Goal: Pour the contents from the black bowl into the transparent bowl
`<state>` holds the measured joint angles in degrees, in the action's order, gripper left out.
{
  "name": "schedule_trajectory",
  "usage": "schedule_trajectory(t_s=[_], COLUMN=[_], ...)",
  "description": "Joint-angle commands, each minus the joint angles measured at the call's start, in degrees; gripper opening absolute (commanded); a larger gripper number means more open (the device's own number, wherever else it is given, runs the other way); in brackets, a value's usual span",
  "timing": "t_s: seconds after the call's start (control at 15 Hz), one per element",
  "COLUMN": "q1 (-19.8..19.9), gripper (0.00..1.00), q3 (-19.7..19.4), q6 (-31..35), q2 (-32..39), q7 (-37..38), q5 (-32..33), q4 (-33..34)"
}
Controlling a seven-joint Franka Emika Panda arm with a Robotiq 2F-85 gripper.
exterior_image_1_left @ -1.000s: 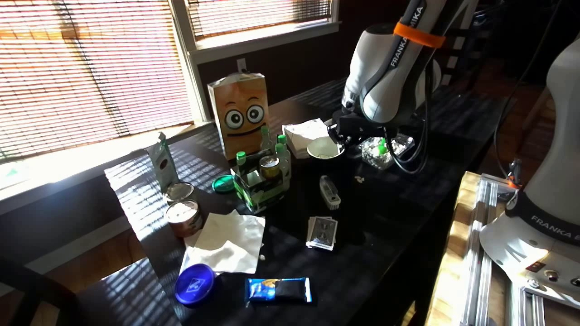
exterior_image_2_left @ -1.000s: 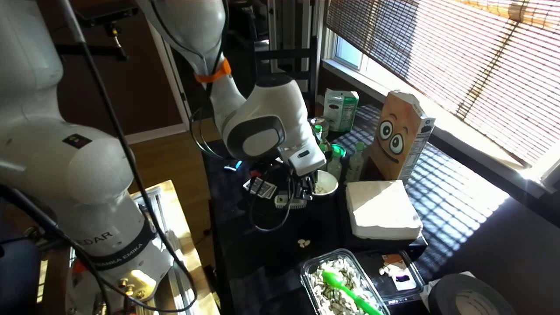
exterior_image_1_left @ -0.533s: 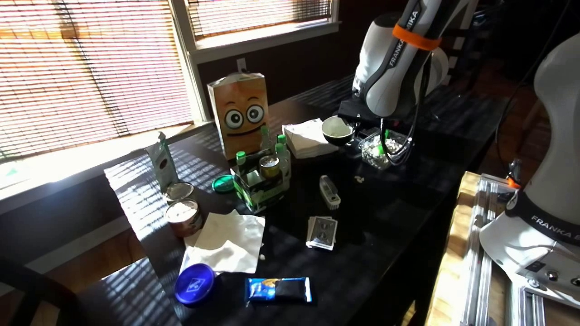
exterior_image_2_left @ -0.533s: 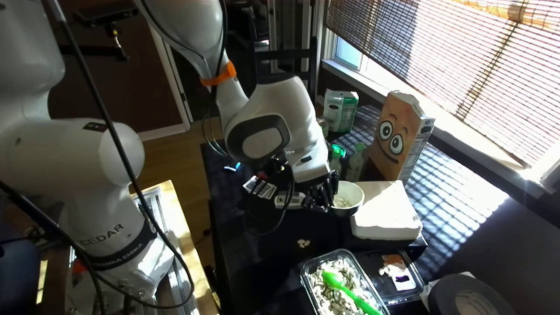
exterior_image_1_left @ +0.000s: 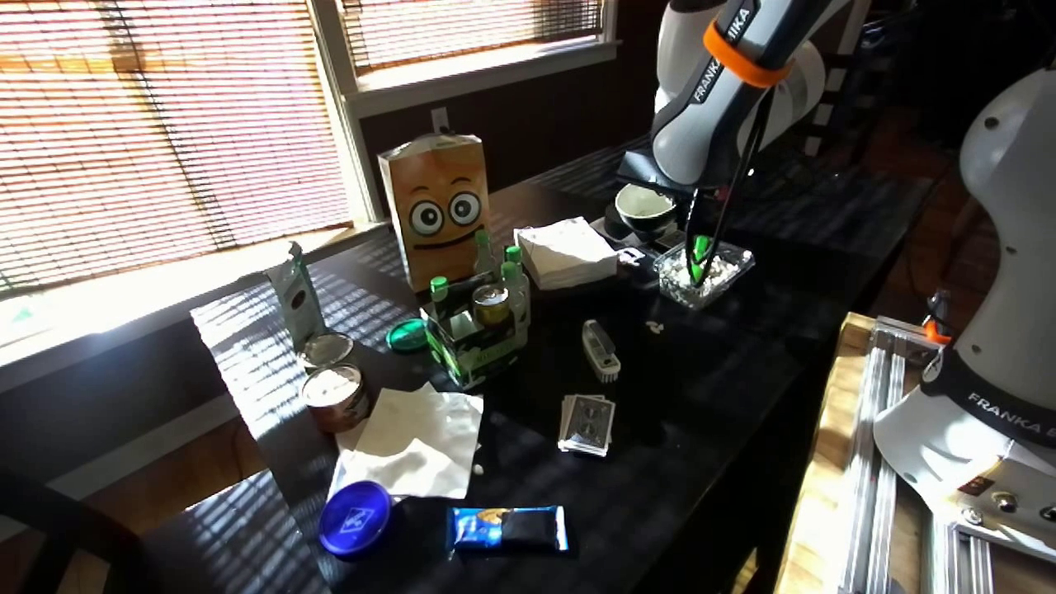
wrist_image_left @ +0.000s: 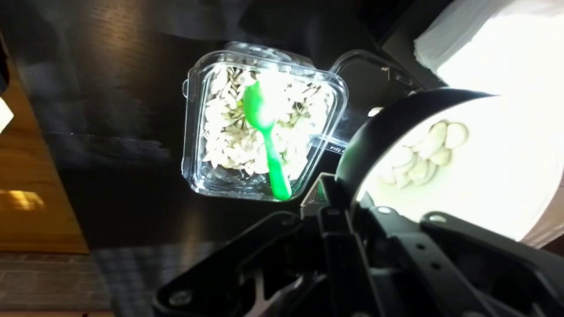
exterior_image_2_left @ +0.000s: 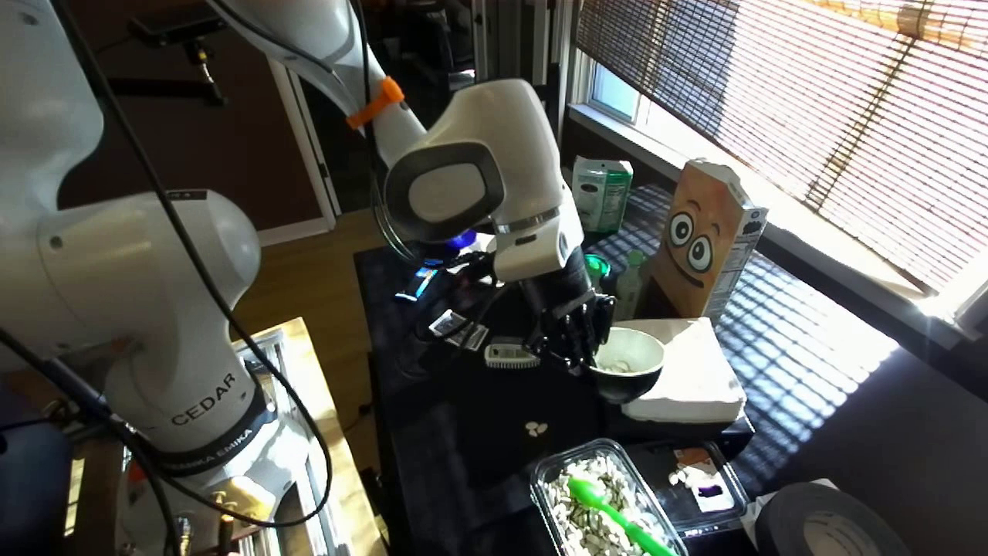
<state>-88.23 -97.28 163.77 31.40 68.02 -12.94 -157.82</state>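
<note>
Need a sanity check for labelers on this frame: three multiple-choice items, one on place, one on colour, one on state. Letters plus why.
1. Where does the green spoon lie?
A. on the playing cards
B. on the white paper
C. in the clear container

2. What colour is the band around the robot arm?
A. orange
B. blue
C. purple

3. What state is the black bowl in?
A. upside down
B. held by the gripper, pale seeds inside
C. empty, away from any gripper

Key:
1. C, as the wrist view shows the spoon's wide end inside the container.
2. A, as the band is plainly orange in both exterior views.
3. B, as the wrist view shows the gripper on the bowl's rim and seeds within.
</note>
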Motion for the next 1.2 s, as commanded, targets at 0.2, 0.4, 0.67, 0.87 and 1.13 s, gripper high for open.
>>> schedule_trajectory(t_s=[0.2, 0.4, 0.67, 0.87, 1.13], q1=[0.0, 4.2, 9.0, 11.6, 14.0], gripper=[0.02, 0.02, 0.02, 0.02, 0.02], q3=[4.0, 7.6, 12.9, 16.1, 18.5], q6=[-4.9, -7.4, -9.6, -10.7, -12.9], q2=[3.6, 3.6, 4.1, 3.9, 2.4], q7=[-1.1, 0.0, 2.1, 3.7, 5.7], q5=[-3.3, -3.3, -2.8, -2.3, -1.6], q4=[1.6, 2.9, 4.9, 6.7, 9.4])
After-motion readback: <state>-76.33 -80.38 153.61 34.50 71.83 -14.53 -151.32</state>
